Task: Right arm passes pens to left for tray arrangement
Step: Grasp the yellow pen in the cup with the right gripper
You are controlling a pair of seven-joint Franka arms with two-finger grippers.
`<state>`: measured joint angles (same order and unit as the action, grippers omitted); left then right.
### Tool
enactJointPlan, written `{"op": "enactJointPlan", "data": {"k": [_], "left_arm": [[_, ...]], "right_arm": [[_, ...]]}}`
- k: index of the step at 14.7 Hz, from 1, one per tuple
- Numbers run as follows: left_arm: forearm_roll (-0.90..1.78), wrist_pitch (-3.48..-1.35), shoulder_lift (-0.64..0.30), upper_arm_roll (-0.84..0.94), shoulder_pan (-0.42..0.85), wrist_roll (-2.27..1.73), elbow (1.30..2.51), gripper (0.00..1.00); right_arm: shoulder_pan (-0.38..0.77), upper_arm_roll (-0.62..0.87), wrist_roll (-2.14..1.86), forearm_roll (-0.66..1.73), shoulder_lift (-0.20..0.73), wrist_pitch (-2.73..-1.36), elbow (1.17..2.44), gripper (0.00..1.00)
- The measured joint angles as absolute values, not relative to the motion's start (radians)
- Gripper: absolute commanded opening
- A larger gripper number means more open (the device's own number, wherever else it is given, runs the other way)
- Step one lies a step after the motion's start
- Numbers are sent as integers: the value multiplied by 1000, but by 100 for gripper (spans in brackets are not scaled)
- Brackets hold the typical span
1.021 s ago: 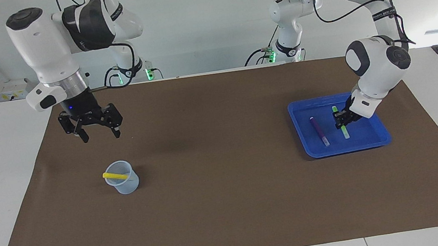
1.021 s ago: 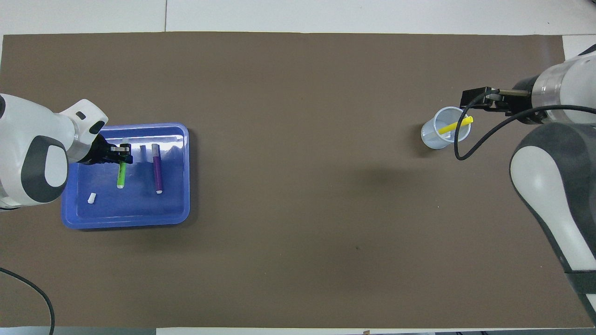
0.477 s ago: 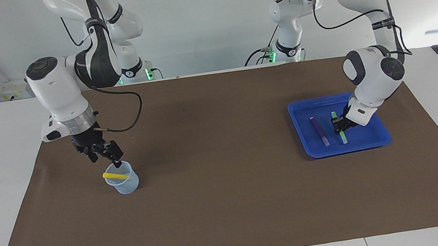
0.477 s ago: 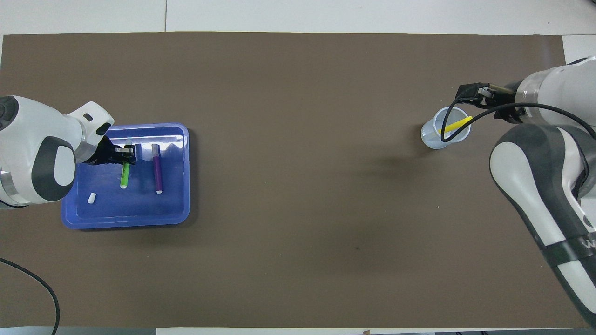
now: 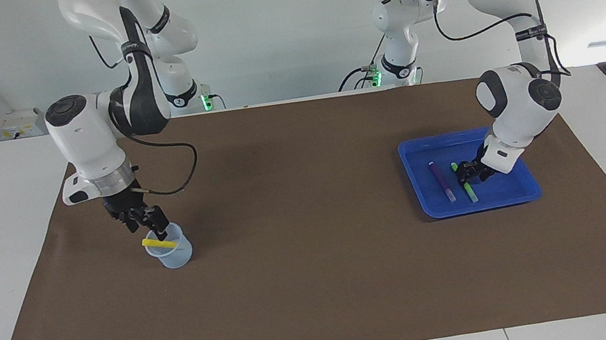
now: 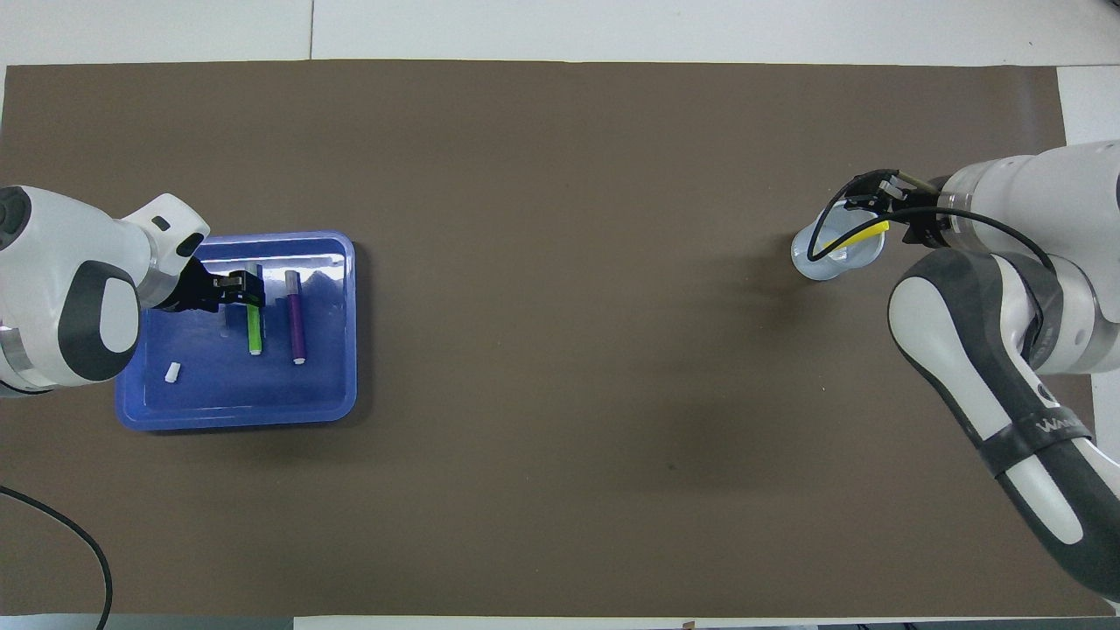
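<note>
A: Near edge first. What's closest to the robots?
B: Brown mat (image 6: pixel 560 350) over the whole table. A loose black cable (image 6: pixel 87 560) curls at its near corner, left arm's end.
A: The tray?
B: Blue tray (image 6: pixel 262 411), left arm's end. A small white piece (image 6: pixel 172 372) sits in its near part, apart from the pens.
A: Pens in it?
B: Two, lying flat, side by side, not touching. The purple pen (image 6: pixel 297 319) is the one toward the table's middle; the green pen (image 6: pixel 255 331) is slightly skewed.
A: Left gripper?
B: The left gripper (image 5: pixel 466 172) is low inside the tray, at one end of the green pen. Open or closed: cannot tell. The left wrist hides part of the tray's rim.
A: Farther out?
B: A translucent cup (image 5: pixel 177 257), right arm's end, a little farther out than the tray. The yellow pen (image 5: pixel 159 243) leans in it, one end over the rim.
A: Right gripper?
B: The right gripper (image 5: pixel 149 222) is down at the cup's rim, just over the yellow pen. Wide open, starting to close. From above, the arm's own black cable (image 6: pixel 822 236) loops across the cup.
</note>
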<state>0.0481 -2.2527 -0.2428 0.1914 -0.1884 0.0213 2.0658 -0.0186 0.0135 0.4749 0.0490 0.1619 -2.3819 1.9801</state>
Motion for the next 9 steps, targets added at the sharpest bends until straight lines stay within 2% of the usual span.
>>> {"op": "enactJointPlan", "data": {"k": [3,6,8,9], "left_arm": [[48,-2256,-243,191,-189,21,2066,100],[48,-2250,-241,193,-189,21,2054,100],[48,-2184,-238,198,-189,21,1999,100],[51,-2125,-236,202,-188,19,1949,100]], "right_arm": [[-19,9,475,49,180,-2409,1983,90],[-19,7,472,49,193,-2426,1989,85],[-19,2,466,49,195,-2426,1995,74],[-19,1,464,49,195,-2426,1999,62]]}}
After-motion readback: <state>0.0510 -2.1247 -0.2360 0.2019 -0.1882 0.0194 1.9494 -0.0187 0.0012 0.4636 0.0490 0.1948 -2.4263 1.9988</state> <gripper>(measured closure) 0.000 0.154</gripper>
